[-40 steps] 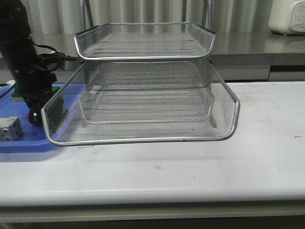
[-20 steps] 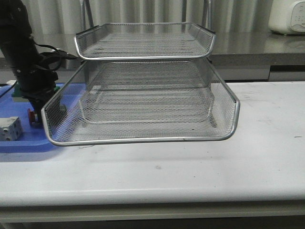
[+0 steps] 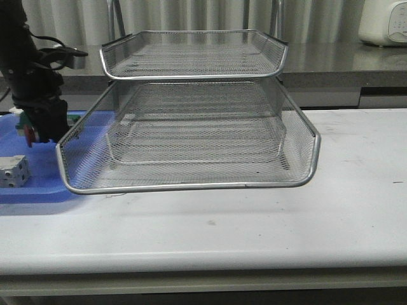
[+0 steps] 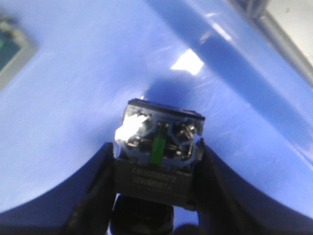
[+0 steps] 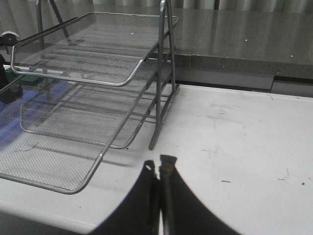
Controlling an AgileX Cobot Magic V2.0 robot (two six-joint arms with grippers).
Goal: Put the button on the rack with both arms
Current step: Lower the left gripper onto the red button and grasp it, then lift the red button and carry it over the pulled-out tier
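Observation:
My left gripper [image 3: 39,130] is shut on the button [image 4: 157,147] and holds it above the blue tray [image 3: 38,184], left of the rack [image 3: 191,114]. In the front view a bit of the button's red cap [image 3: 28,135] shows beside the black fingers. In the left wrist view the button's black body and clear rear block with a green strip sit clamped between both fingers [image 4: 93,196]. The rack is a silver wire-mesh letter tray in mid-table; it also shows in the right wrist view [image 5: 83,78]. My right gripper [image 5: 159,171] is shut and empty over the white table, right of the rack.
A white grey-dotted block [image 3: 13,171] lies on the blue tray at the left. A green-and-white block [image 3: 18,114] sits behind my left gripper. A grey counter [image 3: 343,63] runs behind the table, with a white appliance [image 3: 385,22] at the far right.
My left gripper has risen off the blue tray and shifted slightly left with the button held in it. The rack and the blocks have not moved.

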